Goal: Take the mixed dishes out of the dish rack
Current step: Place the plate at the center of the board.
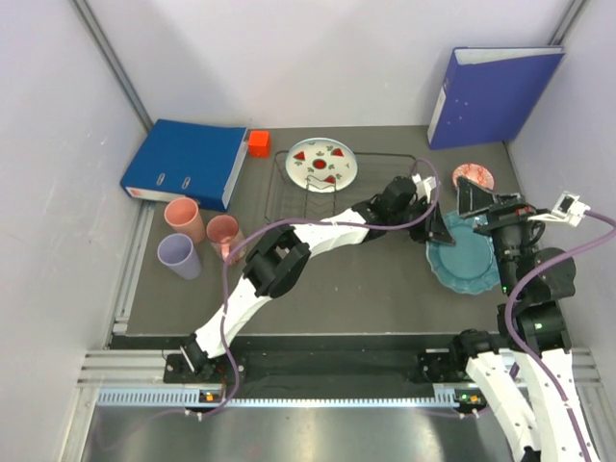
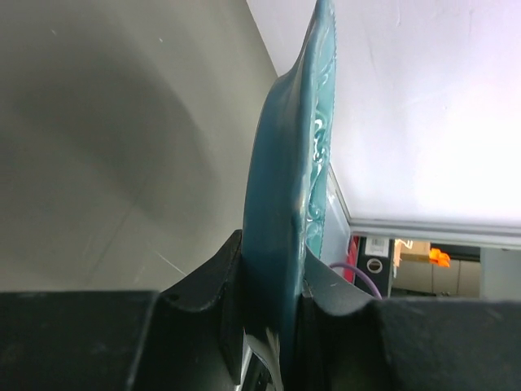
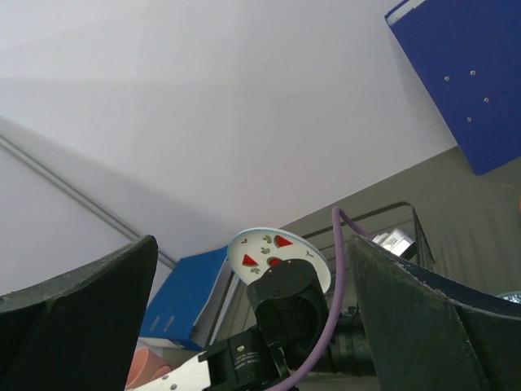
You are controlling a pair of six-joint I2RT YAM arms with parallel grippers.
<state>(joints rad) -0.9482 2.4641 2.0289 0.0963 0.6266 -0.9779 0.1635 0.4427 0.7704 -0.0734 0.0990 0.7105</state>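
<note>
My left gripper [image 1: 438, 229] is shut on the left rim of the teal scalloped plate [image 1: 474, 260], which is low over the table to the right of the dish rack [image 1: 385, 164]. In the left wrist view the plate [image 2: 289, 195] stands edge-on between the jaws of the gripper [image 2: 277, 281]. The white watermelon plate [image 1: 323, 164] leans in the rack and also shows in the right wrist view [image 3: 269, 244]. My right gripper [image 1: 478, 202] is open and empty high above the table. Two salmon cups [image 1: 183, 218] [image 1: 224, 234] and the lavender cup [image 1: 179, 256] stand on the table at the left.
A blue binder [image 1: 186, 162] lies at the back left with a red cube [image 1: 258, 143] beside it. Another blue binder [image 1: 500, 94] leans on the back wall at the right. Walls close in on both sides.
</note>
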